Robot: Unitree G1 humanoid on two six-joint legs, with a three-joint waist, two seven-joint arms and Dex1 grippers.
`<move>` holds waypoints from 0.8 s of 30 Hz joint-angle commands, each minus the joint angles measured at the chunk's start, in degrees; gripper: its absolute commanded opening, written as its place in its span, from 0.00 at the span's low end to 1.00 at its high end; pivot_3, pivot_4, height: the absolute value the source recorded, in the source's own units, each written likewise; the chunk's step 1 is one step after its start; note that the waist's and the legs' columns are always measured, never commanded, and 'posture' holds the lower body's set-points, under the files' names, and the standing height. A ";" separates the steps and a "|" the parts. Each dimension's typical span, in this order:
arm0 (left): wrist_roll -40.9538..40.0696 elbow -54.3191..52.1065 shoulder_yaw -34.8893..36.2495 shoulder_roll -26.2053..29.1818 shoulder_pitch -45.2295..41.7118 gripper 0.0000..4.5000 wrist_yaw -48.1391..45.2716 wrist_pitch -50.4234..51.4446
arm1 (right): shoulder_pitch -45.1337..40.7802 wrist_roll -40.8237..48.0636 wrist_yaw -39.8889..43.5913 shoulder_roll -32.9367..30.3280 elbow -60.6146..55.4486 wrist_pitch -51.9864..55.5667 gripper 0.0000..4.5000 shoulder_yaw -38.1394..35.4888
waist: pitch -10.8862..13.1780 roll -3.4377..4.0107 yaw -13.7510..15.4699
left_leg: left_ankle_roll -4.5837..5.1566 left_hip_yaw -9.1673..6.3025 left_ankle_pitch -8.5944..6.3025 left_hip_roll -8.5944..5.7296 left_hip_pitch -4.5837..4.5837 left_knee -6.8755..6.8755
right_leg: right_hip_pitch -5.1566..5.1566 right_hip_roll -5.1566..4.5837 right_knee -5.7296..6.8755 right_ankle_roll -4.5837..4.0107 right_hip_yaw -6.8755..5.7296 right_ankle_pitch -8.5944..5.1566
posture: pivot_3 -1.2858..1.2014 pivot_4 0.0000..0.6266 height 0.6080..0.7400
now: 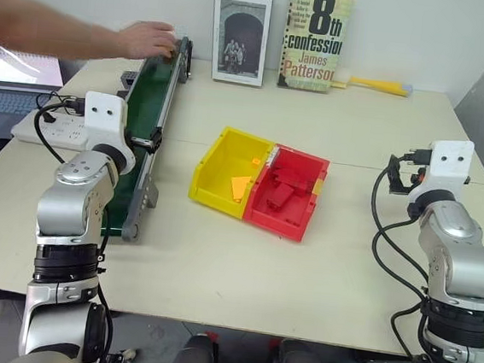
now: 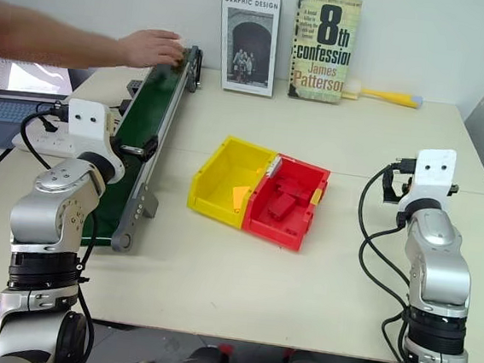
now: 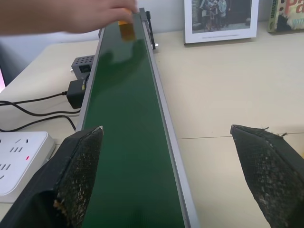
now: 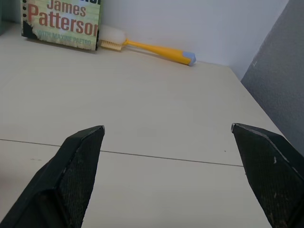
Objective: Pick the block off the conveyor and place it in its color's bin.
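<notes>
On smooth green conveyor point(image 3: 128, 142), hand point(image 1: 148, 39) (person's), orange block point(image 3: 127, 29), studded?

Both arms raised level, jaws spread wide

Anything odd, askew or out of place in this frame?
Mostly tidy. A person's hand is at the far end of the conveyor, holding the block just over the belt. The joined yellow bin and red bin sit skewed to the table edge. Nothing looks spilled or damaged.
</notes>
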 commanded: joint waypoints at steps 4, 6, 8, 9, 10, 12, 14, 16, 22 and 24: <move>0.16 -1.97 1.84 0.93 -0.09 1.00 0.47 -0.95 | -1.45 -0.62 0.41 -0.71 -0.46 -1.23 1.00 -0.92 | 0.00 0.00 0.00 | 0.00 0.00 0.00 0.00 0.00 0.00 | 0.00 0.00 0.00 0.00 0.00 0.00 | 0.52 0.24 1.00; 0.02 -2.28 2.21 0.86 0.21 1.00 0.42 -0.95 | -1.58 -0.66 0.43 -0.56 -0.51 -1.16 1.00 -0.78 | 0.00 0.00 -0.01 | 0.00 0.00 0.00 0.00 0.00 0.00 | 0.00 0.00 0.00 0.00 0.00 0.00 | 0.52 0.24 1.00; 0.00 -2.46 2.76 0.66 0.46 1.00 0.77 -1.11 | -1.75 -0.70 0.51 -0.51 -0.32 -1.26 1.00 -0.66 | 0.00 0.00 -0.01 | 0.00 0.01 0.00 0.00 0.00 0.00 | 0.00 0.00 0.00 0.00 0.00 0.00 | 0.52 0.24 1.00; -0.03 -2.47 2.99 0.61 0.56 1.00 0.89 -1.16 | -1.85 -0.70 0.54 -0.50 -0.21 -1.31 1.00 -0.64 | 0.00 0.00 -0.01 | 0.00 0.00 0.00 0.00 0.00 0.00 | 0.00 0.00 0.00 0.00 0.00 0.00 | 0.52 0.24 1.00; 0.06 -2.44 3.14 0.59 0.66 1.00 1.06 -1.32 | -1.97 -0.71 0.55 -0.49 -0.09 -1.37 1.00 -0.60 | 0.00 0.00 0.00 | 0.00 0.00 0.00 0.00 0.00 0.00 | 0.00 0.00 0.00 0.00 0.00 0.00 | 0.52 0.24 1.00; 0.16 -2.37 3.48 0.47 0.79 1.00 1.47 -1.58 | -2.19 -0.71 0.63 -0.48 0.14 -1.50 1.00 -0.48 | 0.00 0.00 0.00 | 0.00 0.00 0.00 0.00 0.00 0.00 | 0.00 0.00 0.00 0.00 -0.01 0.00 | 0.52 0.24 1.00; 0.21 -2.63 4.12 0.15 1.15 1.00 2.33 -1.88 | -2.37 -0.57 0.94 -0.55 0.19 -1.62 1.00 -0.36 | 0.00 0.00 0.00 | 0.00 0.00 0.00 0.00 0.01 0.00 | 0.00 0.00 0.00 0.00 0.00 0.00 | 0.52 0.24 1.00; 0.22 -2.75 5.21 -0.61 1.38 1.00 3.96 -2.74 | -3.15 0.45 2.56 -0.87 0.45 -2.28 1.00 -0.24 | 0.00 0.00 0.01 | 0.00 -0.01 0.00 0.00 0.01 0.00 | 0.00 0.00 0.00 0.00 0.00 0.00 | 0.52 0.24 1.00; -0.80 -1.20 6.17 -3.38 0.57 1.00 5.90 -5.14 | -9.57 13.80 21.44 -2.89 -1.27 -1.35 1.00 1.59 | 0.02 0.03 -0.01 | 0.00 -0.01 0.00 0.00 0.02 0.00 | 0.02 0.00 -0.01 0.00 -0.02 0.00 | 0.52 0.24 1.00; -0.58 -0.22 5.80 -4.12 0.07 1.00 6.11 -6.05 | -11.60 19.34 27.94 -3.90 -2.52 0.20 1.00 2.06 | 0.02 0.03 -0.04 | 0.01 0.00 -0.01 -0.01 0.04 -0.01 | 0.01 0.00 0.00 0.00 0.01 0.00 | 0.52 0.24 1.00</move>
